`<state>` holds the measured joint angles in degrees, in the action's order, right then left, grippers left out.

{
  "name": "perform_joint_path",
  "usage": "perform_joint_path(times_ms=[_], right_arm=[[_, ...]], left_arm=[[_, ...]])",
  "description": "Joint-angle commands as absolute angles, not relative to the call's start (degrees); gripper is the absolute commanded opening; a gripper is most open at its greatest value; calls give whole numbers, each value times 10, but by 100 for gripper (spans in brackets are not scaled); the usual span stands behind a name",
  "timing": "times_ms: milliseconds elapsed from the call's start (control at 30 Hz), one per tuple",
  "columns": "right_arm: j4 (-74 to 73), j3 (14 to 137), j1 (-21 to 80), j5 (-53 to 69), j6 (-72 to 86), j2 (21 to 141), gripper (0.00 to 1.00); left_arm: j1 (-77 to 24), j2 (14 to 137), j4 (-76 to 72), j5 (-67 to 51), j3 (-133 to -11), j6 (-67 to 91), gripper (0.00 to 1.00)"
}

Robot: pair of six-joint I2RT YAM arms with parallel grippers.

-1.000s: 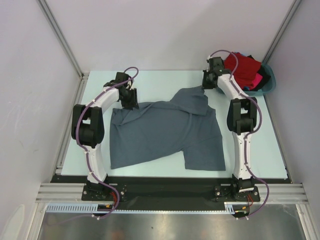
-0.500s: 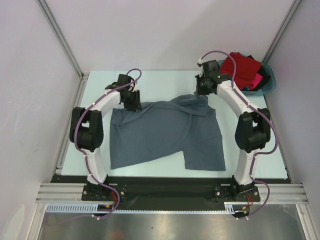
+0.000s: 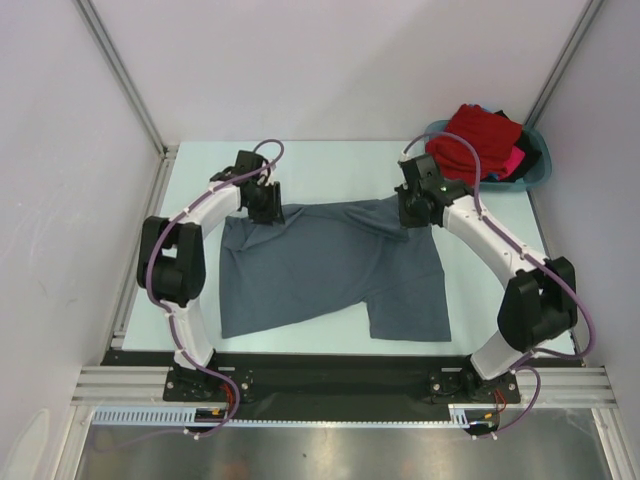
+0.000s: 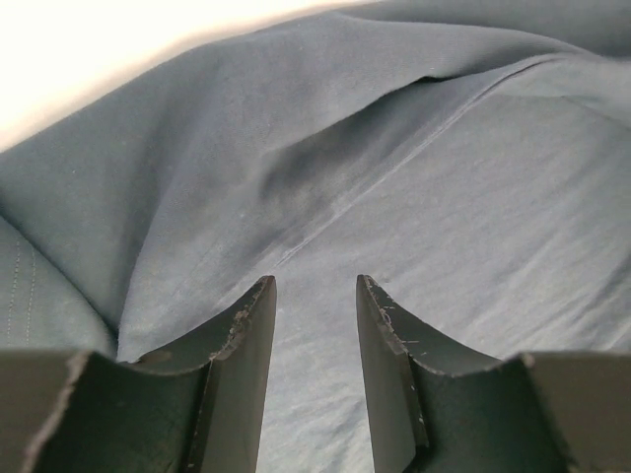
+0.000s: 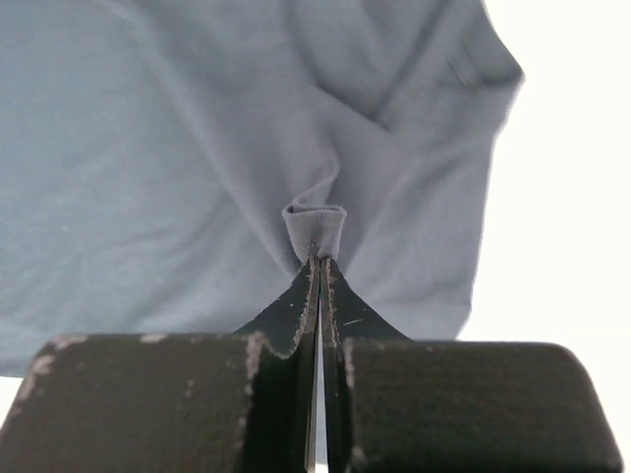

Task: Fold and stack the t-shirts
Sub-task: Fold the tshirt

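Note:
A large slate-grey t-shirt [image 3: 330, 270] lies spread on the pale table. My right gripper [image 3: 405, 212] is shut on a pinch of its far right edge, a fold of grey cloth [image 5: 315, 230] sticking out past the fingertips. My left gripper [image 3: 268, 208] is open at the shirt's far left corner, fingers [image 4: 242, 340] just over the grey cloth [image 4: 394, 177], nothing between them. A red t-shirt [image 3: 485, 135] with pink and dark ones lies piled in the teal basin [image 3: 538, 168].
The basin stands at the table's far right corner. Metal frame posts [image 3: 120, 75] and white walls enclose the table. Bare table [image 3: 505, 300] lies right of the shirt and a strip [image 3: 330, 155] along the far edge.
My right gripper has pulled the shirt's far right corner back toward the near side, flattening the raised flap. My left gripper has shifted slightly right at the far left corner.

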<state>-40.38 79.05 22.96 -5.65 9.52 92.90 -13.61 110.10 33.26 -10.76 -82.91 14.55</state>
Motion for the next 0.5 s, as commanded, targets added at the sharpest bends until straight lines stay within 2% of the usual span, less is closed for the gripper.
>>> perform_joint_path(times_ms=[0,467], right_arm=[[-446,766,242,-143,138,890,0],[-466,641,273,-163,243,882,0]], left_arm=[[-144,1063,315,-117,-827,149,43],[-149,1069,316,-123,-821,142,43]])
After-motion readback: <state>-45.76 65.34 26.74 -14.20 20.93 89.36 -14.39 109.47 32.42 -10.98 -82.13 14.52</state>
